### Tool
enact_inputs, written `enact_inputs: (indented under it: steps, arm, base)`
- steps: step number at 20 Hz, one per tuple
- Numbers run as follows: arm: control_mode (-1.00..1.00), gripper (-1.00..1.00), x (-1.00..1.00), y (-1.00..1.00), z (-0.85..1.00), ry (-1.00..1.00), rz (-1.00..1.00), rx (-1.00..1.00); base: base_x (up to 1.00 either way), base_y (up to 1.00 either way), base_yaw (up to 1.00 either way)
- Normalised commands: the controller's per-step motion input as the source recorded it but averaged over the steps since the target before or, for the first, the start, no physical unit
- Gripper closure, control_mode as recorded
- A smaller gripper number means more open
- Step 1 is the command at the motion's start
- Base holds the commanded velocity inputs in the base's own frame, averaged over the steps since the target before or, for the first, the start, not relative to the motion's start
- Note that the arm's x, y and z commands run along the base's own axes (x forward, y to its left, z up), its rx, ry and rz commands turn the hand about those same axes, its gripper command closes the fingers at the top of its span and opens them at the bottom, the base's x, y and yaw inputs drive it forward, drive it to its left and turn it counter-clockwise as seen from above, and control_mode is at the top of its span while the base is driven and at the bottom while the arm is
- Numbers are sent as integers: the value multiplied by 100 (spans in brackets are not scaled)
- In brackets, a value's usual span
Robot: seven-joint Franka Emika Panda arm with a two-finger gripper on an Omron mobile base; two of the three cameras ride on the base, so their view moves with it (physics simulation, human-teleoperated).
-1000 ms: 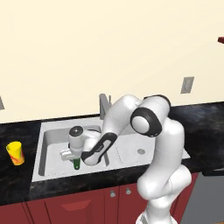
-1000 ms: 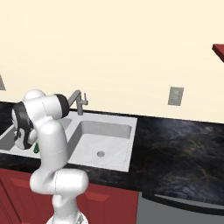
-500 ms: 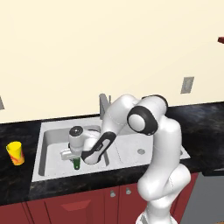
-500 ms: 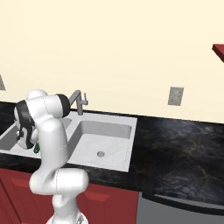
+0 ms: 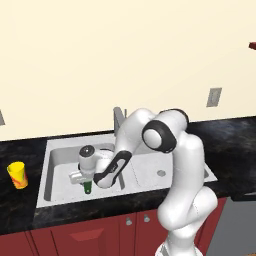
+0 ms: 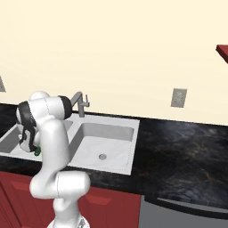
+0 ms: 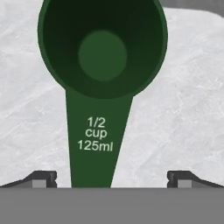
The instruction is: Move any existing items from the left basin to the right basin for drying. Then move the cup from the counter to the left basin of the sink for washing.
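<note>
The existing item, a dark green measuring scoop (image 7: 103, 52), lies flat on the floor of the left basin (image 5: 57, 172), its tapering handle marked "1/2 cup 125ml". My gripper (image 7: 112, 178) is open and low over it, one fingertip (image 7: 43, 177) on each side of the handle, not touching it. From the base, the hand (image 5: 86, 162) reaches down into the left basin, and the scoop (image 5: 87, 188) shows green just under it. The scoop (image 6: 37, 151) also peeks out beside my arm. The yellow cup (image 5: 17, 175) stands upright on the black counter (image 5: 20, 210), left of the sink.
The right basin (image 5: 150, 172) holds nothing but its drain. A grey faucet (image 5: 119, 117) rises behind the divider, close to my forearm. A wall outlet (image 5: 214, 97) is at the right. Black counter (image 6: 187, 151) stretches right of the sink.
The elbow has swung slightly left. The hand stays low over the scoop, jaws still wide.
</note>
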Motion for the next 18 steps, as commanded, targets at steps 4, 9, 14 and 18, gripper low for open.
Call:
enact_inputs:
  steps: [4, 9, 14, 18]
  arm:
    - [-100, -100, 9, 0, -12, 0, 0, 0]
    - [-100, -100, 10, 5, -13, 2, 0, 0]
    - [-100, -100, 10, 10, -14, 3, 0, 0]
    - [-100, -100, 9, 13, -14, 4, 0, 0]
  base:
    - [0, 0, 0]
    - [0, 0, 0]
    - [0, 0, 0]
    - [0, 0, 0]
